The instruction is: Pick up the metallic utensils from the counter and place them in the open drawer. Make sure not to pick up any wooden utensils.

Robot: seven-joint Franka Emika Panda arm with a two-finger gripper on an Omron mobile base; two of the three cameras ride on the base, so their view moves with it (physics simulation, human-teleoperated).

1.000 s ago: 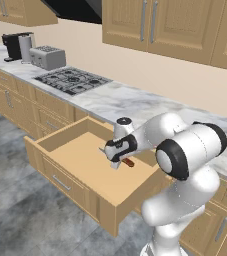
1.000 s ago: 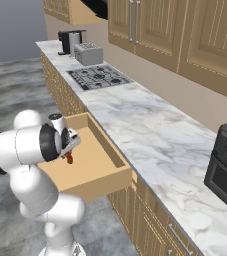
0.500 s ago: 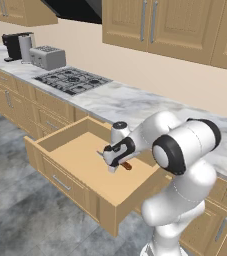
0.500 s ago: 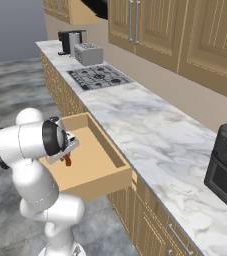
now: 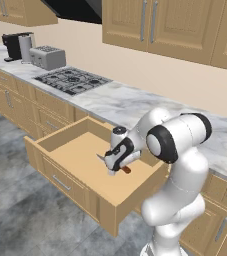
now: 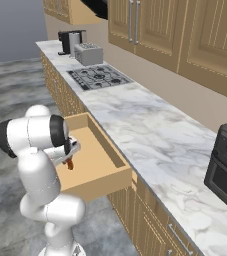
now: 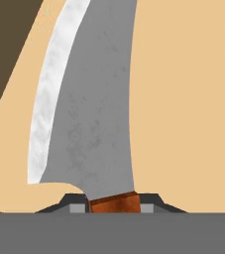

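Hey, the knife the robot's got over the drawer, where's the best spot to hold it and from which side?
Probably by the reddish-brown handle, as the tool does now: the hand view shows its fingers clamped on the handle where it meets the blade, with the knife pointing away over the drawer floor. Coming from the handle end keeps the fingers off the thin, curved blade.

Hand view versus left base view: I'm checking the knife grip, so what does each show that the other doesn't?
The hand view alone shows the knife's silver blade close up, its reddish-brown handle clamped between the fingertips.

The left base view alone shows the setting: stove, toaster, coffee machine and marble counter.

Both show the gripper shut on the knife above the open drawer's light-wood floor.
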